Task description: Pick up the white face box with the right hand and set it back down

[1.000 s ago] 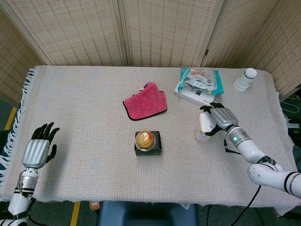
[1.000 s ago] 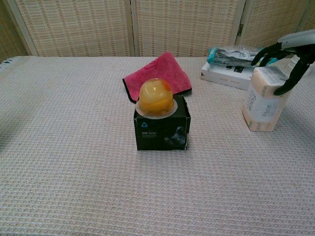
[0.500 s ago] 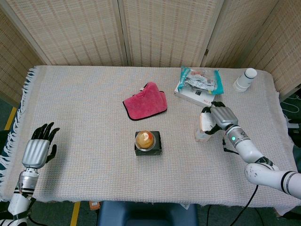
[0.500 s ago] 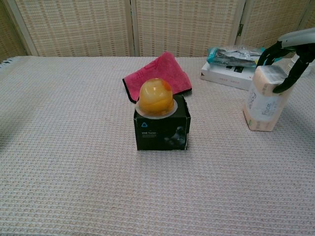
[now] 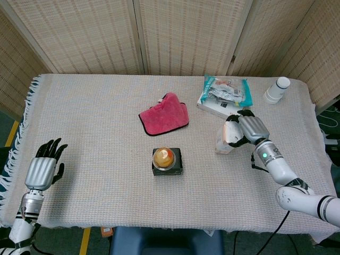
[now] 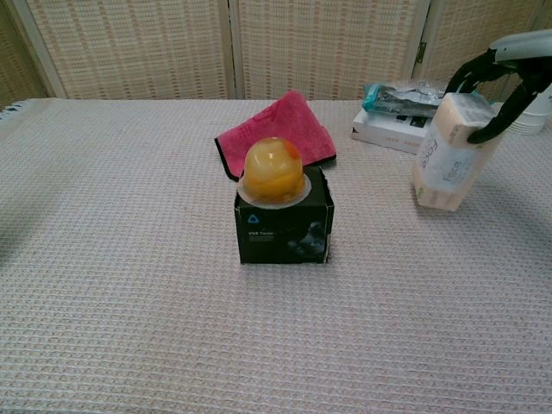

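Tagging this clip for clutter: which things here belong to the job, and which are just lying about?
In the job: white face box, tilted, gripped by the right hand.

Lying about: red folded cloth; black box with orange dome; teal packet on a flat white box; white cup; left hand, idle.

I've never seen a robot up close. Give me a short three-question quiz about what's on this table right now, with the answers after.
1. True or false: the right hand grips the top of the white face box.
2. What sits on the black box? A) a cup B) a yellow-orange dome C) a cloth
3. Fill in: the left hand holds ____.

Key
1. True; the box leans, tilted.
2. B; the dome rests on top, and the pink cloth lies behind it.
3. Nothing; its fingers are spread.
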`<state>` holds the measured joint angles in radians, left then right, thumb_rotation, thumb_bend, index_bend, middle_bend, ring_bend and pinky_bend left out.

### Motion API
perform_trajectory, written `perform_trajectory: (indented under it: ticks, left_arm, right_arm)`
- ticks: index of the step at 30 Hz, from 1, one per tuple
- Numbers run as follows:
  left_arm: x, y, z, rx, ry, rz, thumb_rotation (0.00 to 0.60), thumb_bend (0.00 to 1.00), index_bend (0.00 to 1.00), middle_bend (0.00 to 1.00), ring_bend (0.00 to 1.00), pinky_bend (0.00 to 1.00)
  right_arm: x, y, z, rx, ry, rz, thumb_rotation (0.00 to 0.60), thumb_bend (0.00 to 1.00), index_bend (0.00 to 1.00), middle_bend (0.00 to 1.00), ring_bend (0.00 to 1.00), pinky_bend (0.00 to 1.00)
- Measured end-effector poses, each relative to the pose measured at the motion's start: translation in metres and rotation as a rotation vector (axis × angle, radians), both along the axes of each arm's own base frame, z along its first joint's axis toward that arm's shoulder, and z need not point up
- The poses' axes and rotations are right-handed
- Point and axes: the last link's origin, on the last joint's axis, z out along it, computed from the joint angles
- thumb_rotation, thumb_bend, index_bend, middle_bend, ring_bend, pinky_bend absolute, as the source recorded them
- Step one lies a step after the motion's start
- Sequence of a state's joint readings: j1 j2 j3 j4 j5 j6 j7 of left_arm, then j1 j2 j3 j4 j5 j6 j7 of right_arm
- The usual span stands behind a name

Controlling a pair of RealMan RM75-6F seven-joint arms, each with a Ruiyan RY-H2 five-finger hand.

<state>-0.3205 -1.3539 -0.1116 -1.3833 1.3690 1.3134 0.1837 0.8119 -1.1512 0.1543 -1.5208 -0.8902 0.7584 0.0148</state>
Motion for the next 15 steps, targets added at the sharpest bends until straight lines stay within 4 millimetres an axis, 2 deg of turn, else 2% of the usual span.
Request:
perform_trajectory:
  ticks: [6, 10, 15]
  left_arm:
    - [0.001, -0.001, -0.001, -0.002, 0.001, -0.003, 0.600, 0.55, 0.16, 0.00, 0.00, 0.11]
    - [0.000, 0.000, 0.000, 0.001, 0.002, 0.002, 0.600, 0.55, 0.16, 0.00, 0.00, 0.11]
    - [-0.001, 0.001, 0.001, 0.004, 0.003, 0.006, 0.600, 0.55, 0.16, 0.00, 0.00, 0.11]
  right_arm:
    - [-0.015, -0.006, 0.004, -0.088, -0.311, -0.022, 0.600, 0.33, 0.48, 0.49, 0.32, 0.00]
    - [-0.041, -0.013, -0.001, -0.138, -0.514, -0.045, 0.600, 0.34, 0.46, 0.49, 0.32, 0.00]
    - [-0.073, -0.019, -0.015, -0.166, -0.663, -0.056, 0.600, 0.36, 0.46, 0.49, 0.32, 0.00]
